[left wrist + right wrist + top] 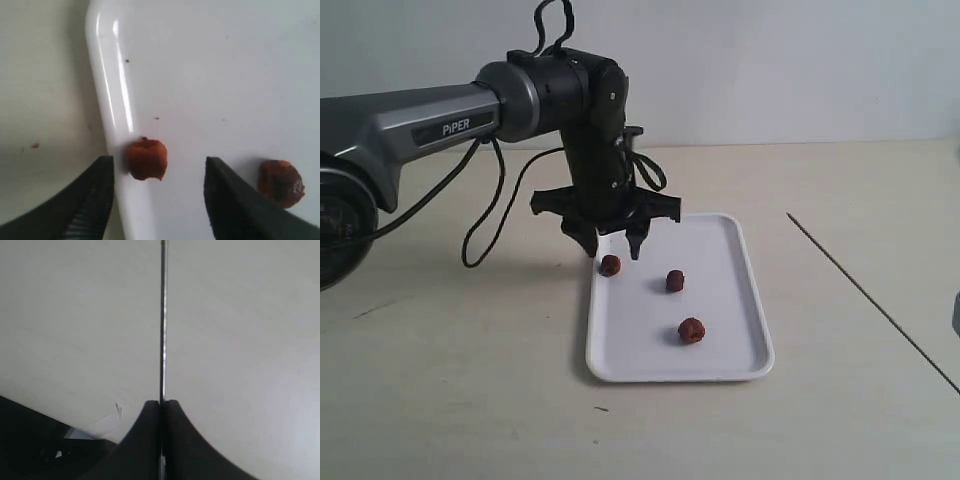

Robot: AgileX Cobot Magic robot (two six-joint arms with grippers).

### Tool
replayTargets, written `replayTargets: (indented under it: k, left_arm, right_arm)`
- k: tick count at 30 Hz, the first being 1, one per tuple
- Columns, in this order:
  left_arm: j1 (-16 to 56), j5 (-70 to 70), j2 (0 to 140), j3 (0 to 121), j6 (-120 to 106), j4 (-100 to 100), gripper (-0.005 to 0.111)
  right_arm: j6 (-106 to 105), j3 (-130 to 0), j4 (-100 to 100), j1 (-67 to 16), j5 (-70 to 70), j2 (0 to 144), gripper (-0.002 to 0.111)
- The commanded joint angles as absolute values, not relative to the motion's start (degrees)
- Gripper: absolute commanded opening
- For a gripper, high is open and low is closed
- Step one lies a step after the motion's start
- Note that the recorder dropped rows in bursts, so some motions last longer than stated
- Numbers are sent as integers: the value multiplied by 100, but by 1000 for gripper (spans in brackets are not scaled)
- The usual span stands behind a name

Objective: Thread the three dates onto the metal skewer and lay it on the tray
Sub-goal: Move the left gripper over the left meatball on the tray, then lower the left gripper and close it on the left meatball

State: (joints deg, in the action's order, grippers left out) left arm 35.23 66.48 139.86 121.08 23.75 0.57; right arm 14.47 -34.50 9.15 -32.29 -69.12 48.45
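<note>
Currently, the left gripper (612,250) is hung low over the left rim of the tray (720,250). Its jaws are spread wide with nothing in them, so that the first date (610,265) is straddled. In the left wrist view that date is seen between the two tips, right against the rim, not yet touched. The second date (675,280) and third date (691,330) are seen loose on the tray, apart from each other. The metal skewer (163,315) is pinched at one end by the right gripper (162,405), jaws closed tight on it. The rod appears held up over the desk (470,380), right of the tray, probably so it is steadied for threading. A pick of the first date is judged to be the step in hand.
</note>
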Motion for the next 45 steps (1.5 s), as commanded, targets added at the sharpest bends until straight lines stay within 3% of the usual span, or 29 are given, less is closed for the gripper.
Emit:
replayTargets:
  k: [1,45]
  left_arm:
    - [3538,6534,14138,12146,2444,83,54]
    - [3663,6433,14259,12146,2421,170,54]
  right_arm:
    - [1405,-3429,927,-3236,-6863,4802,0]
    - [1395,-3429,927,-3236,-6865,4802,0]
